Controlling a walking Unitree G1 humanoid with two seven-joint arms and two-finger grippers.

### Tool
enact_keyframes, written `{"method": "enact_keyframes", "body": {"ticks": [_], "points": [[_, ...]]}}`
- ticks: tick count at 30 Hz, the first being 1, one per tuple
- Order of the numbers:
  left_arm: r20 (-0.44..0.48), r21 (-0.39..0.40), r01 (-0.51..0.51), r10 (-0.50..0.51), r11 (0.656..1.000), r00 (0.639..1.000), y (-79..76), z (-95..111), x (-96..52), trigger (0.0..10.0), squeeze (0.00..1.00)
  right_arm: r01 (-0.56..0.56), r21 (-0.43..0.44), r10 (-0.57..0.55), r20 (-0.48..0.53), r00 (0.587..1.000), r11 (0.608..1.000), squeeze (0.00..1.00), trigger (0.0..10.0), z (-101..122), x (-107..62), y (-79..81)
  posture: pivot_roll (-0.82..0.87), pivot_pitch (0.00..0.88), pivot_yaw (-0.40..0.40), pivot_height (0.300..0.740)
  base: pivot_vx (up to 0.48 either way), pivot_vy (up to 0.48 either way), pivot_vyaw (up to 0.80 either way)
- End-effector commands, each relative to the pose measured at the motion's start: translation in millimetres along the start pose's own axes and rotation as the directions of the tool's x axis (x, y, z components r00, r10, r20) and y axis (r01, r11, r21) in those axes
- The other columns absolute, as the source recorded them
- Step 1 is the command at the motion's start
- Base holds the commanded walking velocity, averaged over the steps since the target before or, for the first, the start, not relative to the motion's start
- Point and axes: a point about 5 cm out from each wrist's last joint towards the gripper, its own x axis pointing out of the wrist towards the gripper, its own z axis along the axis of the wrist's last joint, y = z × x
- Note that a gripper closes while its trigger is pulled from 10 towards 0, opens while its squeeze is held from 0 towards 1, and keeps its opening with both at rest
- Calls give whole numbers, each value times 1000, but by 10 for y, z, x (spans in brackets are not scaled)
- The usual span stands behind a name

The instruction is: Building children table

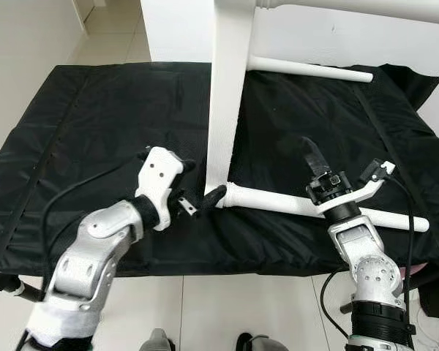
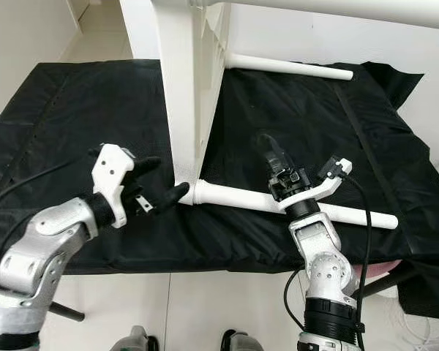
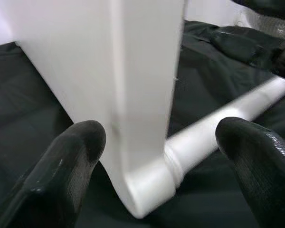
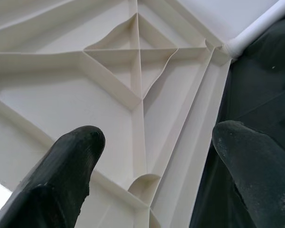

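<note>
the white table top (image 1: 227,88) stood on edge on the black cloth (image 1: 95,124), with at least three legs, near leg (image 1: 278,200) included, already fitted. the left gripper (image 1: 197,197) hung open at that joint and the right gripper (image 1: 344,172) was open beside the leg, so one more leg may have remained.

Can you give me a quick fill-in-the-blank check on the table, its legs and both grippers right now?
1. The white tabletop stands on its edge on a ____ cloth.
2. The near leg lies ____ on the cloth, plugged into the tabletop's lower corner.
3. The left gripper has its fingers ____ beside that corner.
4. The right gripper sits over the near ____.

Missing words: black; flat; open; leg
</note>
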Motion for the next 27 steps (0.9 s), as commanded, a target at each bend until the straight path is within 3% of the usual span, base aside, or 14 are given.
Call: {"method": "enact_keyframes", "body": {"ticks": [1, 8, 13, 17, 19, 27], "points": [[-36, -3, -322, 321, 947, 946, 164, -54, -18, 10000, 0, 1, -18, -1, 0, 1000, 1000, 0, 10000, 17, -2, -19, 68, 96, -9, 740, 0, 0, 0], [-40, -37, -400, 398, 916, 916, 178, -32, 150, 10000, 0, 0, -26, 0, 0, 1000, 1000, 0, 10000, 50, 11, -35, 56, 92, -21, 740, 0, 0, 0], [-35, -38, -400, 399, 916, 916, 161, -17, 203, 10000, 0, 0, -29, 0, 2, 1000, 1000, 0, 10000, 60, 18, -37, 53, 94, -23, 740, 0, 0, 0], [-17, -55, -352, 352, 934, 936, 59, 14, 285, 10000, 0, -5, -28, 5, 0, 1000, 1000, 0, 10000, 60, 19, -34, 51, 94, -23, 740, 0, 0, 0], [8, -56, -274, 275, 960, 961, -61, 43, 328, 10000, 0, -12, -24, 12, -4, 1000, 1000, 0, 10000, 53, 12, -26, 47, 94, -25, 740, 0, 0, 0], [30, -30, -87, 88, 996, 996, -245, 21, 306, 10000, 0, -19, -25, 18, -15, 1000, 1000, 0, 10000, 50, 12, -35, 41, 95, -27, 740, 0, 0, 0]]}}
